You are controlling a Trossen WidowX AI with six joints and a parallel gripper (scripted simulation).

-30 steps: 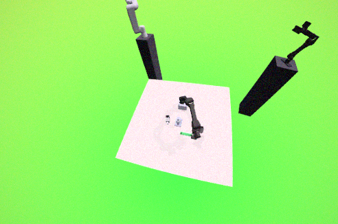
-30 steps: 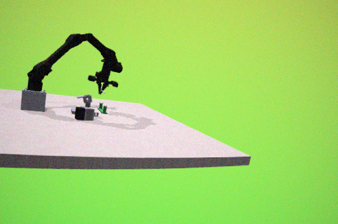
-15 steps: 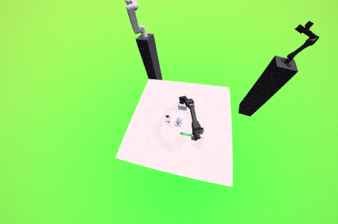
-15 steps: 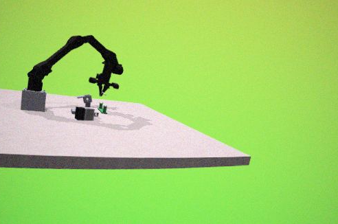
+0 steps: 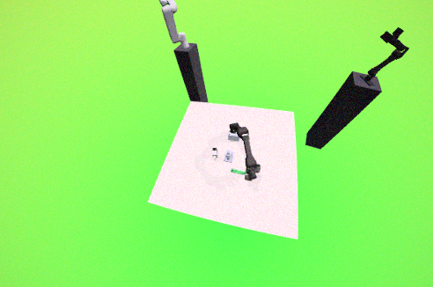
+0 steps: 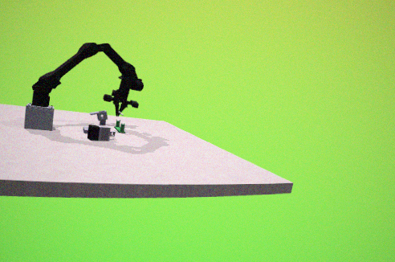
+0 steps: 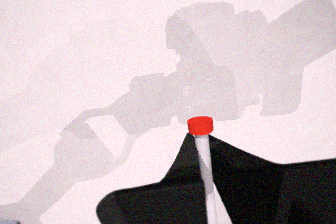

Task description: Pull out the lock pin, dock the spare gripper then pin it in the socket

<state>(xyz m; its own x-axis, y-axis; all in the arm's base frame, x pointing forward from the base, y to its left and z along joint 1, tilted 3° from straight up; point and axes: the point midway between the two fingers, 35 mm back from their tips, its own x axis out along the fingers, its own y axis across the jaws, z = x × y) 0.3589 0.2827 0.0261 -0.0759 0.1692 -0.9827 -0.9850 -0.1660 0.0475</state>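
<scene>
My gripper [image 6: 118, 114] [image 7: 194, 136] is shut on the lock pin [image 7: 202, 155], a pale shaft with a red head. The pin is in the air, its red head just past the fingertips; its lower part is cut off by the wrist view's edge. The mount [image 5: 229, 156] [image 6: 103, 117] stands on the table with a bar sticking out to one side in the exterior view; its socket is too small to read. The spare gripper [image 5: 215, 153] [image 6: 99, 133], a dark and grey block, lies beside the mount, apart from it. My gripper is off to the mount's side, above the table near the green holder.
The green holder [image 5: 238, 171] [image 6: 120, 128] with two uprights stands beside the mount, close to my gripper. My arm's grey base block [image 5: 233, 137] [image 6: 39, 117] is at the back. Two more arms stand on dark pillars [image 5: 191, 72] [image 5: 344, 110] beyond the table [image 5: 269, 211] [image 6: 181, 169].
</scene>
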